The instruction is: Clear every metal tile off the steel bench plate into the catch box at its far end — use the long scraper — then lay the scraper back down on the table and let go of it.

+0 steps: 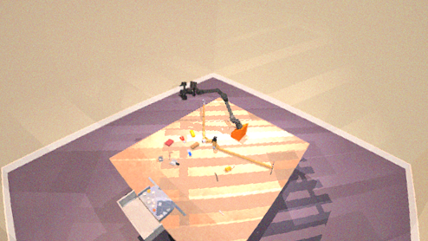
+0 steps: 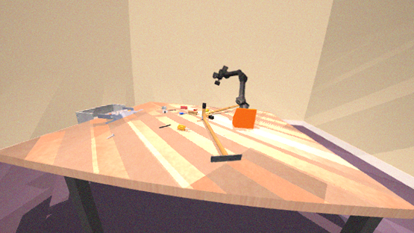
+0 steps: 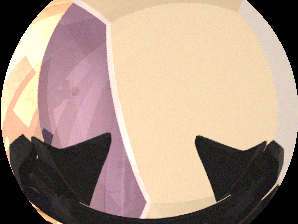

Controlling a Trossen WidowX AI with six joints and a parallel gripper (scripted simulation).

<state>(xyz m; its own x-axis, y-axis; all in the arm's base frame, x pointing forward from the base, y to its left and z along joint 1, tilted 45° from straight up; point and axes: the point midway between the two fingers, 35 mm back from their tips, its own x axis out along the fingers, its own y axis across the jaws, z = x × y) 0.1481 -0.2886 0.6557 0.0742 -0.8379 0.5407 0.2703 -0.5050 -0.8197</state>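
My gripper point(image 1: 182, 91) point(image 2: 216, 80) point(image 3: 153, 135) is open and empty, raised beyond the back edge of the table. A long wooden-handled tool with a wide dark blade point(image 1: 272, 167) point(image 2: 226, 158) lies on the table, its blade toward the front right. A second wooden handle point(image 1: 203, 120) point(image 2: 224, 110) lies behind it; which of the two is the scraper I cannot tell for sure. The steel plate point(image 1: 166, 199) sits at the left edge with several small pale and orange tiles on it. The grey catch box point(image 1: 140, 217) point(image 2: 86, 116) adjoins it; its contents are too small to tell.
An orange block point(image 1: 240, 133) point(image 2: 245, 118) stands at the arm's base. A red block point(image 1: 169, 142) point(image 2: 184, 107), a brown block point(image 1: 195, 145) and a yellow item point(image 1: 228, 169) point(image 2: 181, 127) lie on the table, with other small things. Dark bits lie where the two handles nearly meet.
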